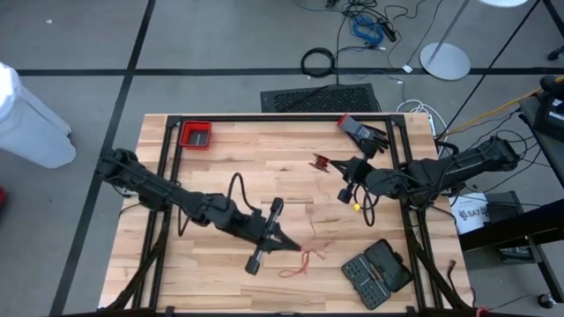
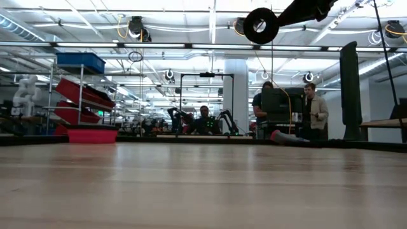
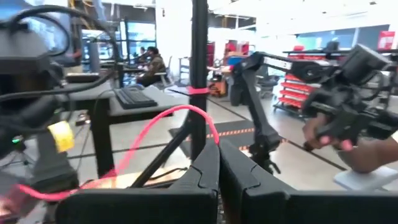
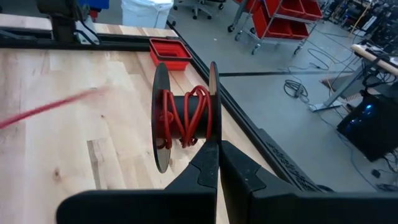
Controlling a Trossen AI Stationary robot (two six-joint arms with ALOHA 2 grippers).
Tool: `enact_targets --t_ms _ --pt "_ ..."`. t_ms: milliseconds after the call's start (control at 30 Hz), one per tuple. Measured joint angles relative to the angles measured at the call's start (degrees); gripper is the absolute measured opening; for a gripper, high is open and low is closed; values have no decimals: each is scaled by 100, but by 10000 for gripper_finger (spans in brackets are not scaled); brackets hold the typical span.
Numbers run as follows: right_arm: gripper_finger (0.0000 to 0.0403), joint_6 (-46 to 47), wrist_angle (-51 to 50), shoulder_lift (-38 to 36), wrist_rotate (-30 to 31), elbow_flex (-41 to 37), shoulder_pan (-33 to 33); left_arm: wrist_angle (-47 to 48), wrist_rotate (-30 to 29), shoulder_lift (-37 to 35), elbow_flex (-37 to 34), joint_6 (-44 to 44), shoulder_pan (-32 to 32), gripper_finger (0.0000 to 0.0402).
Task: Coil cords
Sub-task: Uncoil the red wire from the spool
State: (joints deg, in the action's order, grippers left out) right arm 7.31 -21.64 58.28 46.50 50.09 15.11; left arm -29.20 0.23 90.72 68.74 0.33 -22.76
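Observation:
The thin red cord is partly wound on a small black spool point(image 4: 185, 118), which also shows in the high view point(image 1: 319, 163) and hangs high in the low view point(image 2: 261, 25). The loose part of the cord hangs in slack loops above the wooden table point(image 1: 304, 261). My right gripper point(image 4: 219, 146) is shut on the spool above the table's far right part point(image 1: 332, 167). My left gripper point(image 3: 217, 146) is shut on the loose red cord point(image 3: 155, 134) near the table's front middle point(image 1: 295, 246). My left gripper pinches the red cord point(image 3: 210, 132) between its two shut fingers, right at their tips. The fingers lie about level and point toward the table's right. From the tips the cord arches up and falls away slack. My right gripper pinches the rim of one spool flange point(image 4: 213, 138) between its two fingertips. The fingers come about level from the table's right. The spool is lifted clear of the table, its flanges on edge, with red cord wound round its core point(image 4: 186, 115).
A red bin point(image 1: 196, 135) stands at the far left. A black case point(image 1: 376, 273) lies at the near right, and a black-and-red glove point(image 1: 361, 132) at the far edge. People and a person's hand point(image 3: 367, 149) show beyond the table.

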Motion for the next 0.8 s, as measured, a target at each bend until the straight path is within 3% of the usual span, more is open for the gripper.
enact_targets --t_ms 233,633,800 --pt "0 85 -60 0 8 0 -48 120 6 4 62 45 -101 1" --pt "0 63 16 0 4 0 -45 1909 166 4 60 -1 118 2" --pt "0 61 13 0 -3 0 -45 2149 -2 4 60 3 137 12"
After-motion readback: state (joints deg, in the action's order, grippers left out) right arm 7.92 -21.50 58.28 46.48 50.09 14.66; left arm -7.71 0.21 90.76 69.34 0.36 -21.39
